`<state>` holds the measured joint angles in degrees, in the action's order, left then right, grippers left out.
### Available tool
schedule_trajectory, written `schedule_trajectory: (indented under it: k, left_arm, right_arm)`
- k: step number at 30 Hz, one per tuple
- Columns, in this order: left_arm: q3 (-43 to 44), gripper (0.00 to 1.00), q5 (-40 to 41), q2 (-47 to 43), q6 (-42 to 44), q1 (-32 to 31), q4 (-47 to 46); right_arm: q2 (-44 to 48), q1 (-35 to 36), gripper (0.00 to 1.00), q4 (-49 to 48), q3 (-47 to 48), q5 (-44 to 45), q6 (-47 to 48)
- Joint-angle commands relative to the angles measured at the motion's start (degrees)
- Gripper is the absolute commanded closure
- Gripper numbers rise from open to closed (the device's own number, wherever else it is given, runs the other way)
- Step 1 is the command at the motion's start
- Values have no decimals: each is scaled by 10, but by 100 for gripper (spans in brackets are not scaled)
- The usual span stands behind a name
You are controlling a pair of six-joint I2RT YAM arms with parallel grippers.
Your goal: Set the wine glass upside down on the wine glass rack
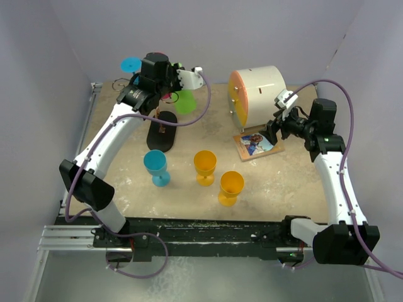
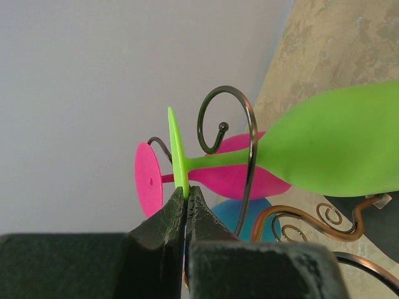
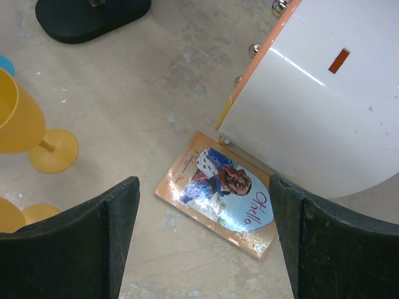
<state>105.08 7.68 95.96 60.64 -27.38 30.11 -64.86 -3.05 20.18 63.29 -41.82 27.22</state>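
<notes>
The wine glass rack stands at the back left on a black oval base [image 1: 162,131]; the base also shows in the right wrist view [image 3: 93,18]. My left gripper [image 2: 186,192] is shut on the thin edge of the foot of a green wine glass [image 2: 336,143], held on its side. The glass's stem passes through a dark spiral wire arm [image 2: 249,134] of the rack. In the top view the green glass [image 1: 186,100] hangs beside the left gripper [image 1: 189,78]. My right gripper [image 3: 202,187] is open and empty above a book.
A pink glass [image 2: 230,180] and a blue glass [image 1: 130,64] hang on the rack. A blue glass [image 1: 156,167] and two yellow glasses [image 1: 204,165] [image 1: 231,185] stand mid-table. A white cylinder with an orange face [image 1: 257,94] and a book [image 1: 257,143] are at the right.
</notes>
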Motion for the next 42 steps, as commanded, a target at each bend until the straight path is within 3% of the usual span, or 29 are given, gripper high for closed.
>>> schedule_trajectory:
  k: [1,42]
  left_arm:
    - [-1,100,-30,-36,9,4,3]
    - [26,100,-114,-18,50,-4,27]
  right_arm:
    - [7,-4,13,-19,0,-21,6]
    - [-5,-6,13,-20,-3,-20,6]
